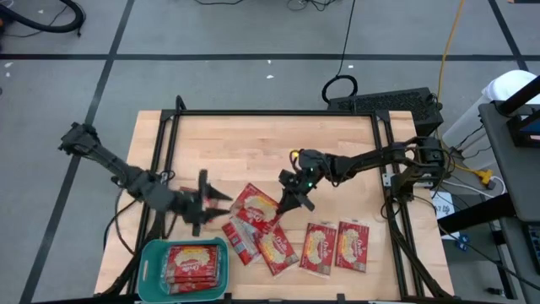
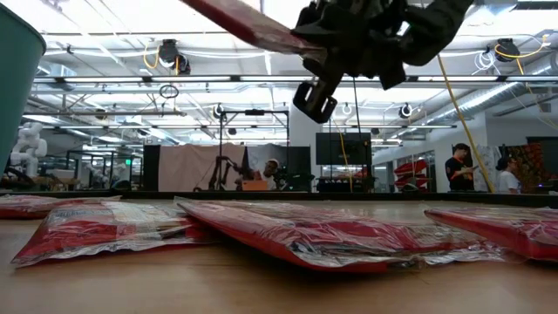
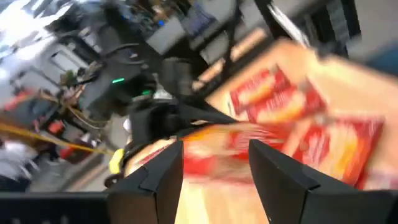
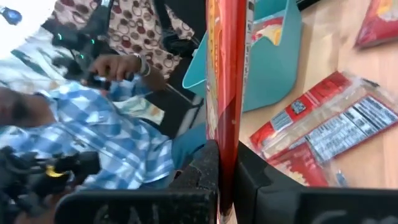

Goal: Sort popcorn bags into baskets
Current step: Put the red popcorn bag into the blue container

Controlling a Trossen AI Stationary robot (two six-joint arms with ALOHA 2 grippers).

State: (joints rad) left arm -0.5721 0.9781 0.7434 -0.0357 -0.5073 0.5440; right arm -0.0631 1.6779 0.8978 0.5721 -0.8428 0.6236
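Note:
My right gripper (image 1: 291, 200) is shut on a red popcorn bag (image 1: 253, 203), which hangs in the air over the middle of the table. The right wrist view shows this bag edge-on (image 4: 225, 74). My left gripper (image 1: 216, 198) stands open just left of that bag, pointing at it, with nothing between its fingers (image 3: 155, 180). The teal basket (image 1: 152, 257) sits at the near left with red bags (image 1: 196, 263) lying flat inside. Several more bags (image 1: 336, 247) lie flat on the wood near the front edge. My right gripper pinches the bag's right-hand end (image 4: 225, 146) between its two fingers. The fingers come nearly level from the table's right. The bag is lifted clear of the table (image 2: 248, 26), turned on edge and slanting down toward the gripper in the low view.
Two overlapping bags (image 1: 261, 243) lie right under the held one. Black frame rails (image 1: 270, 114) border the table. A person in a blue checked shirt (image 4: 93, 130) stands beyond the table's near left side, and more people are in the room behind (image 2: 458, 166).

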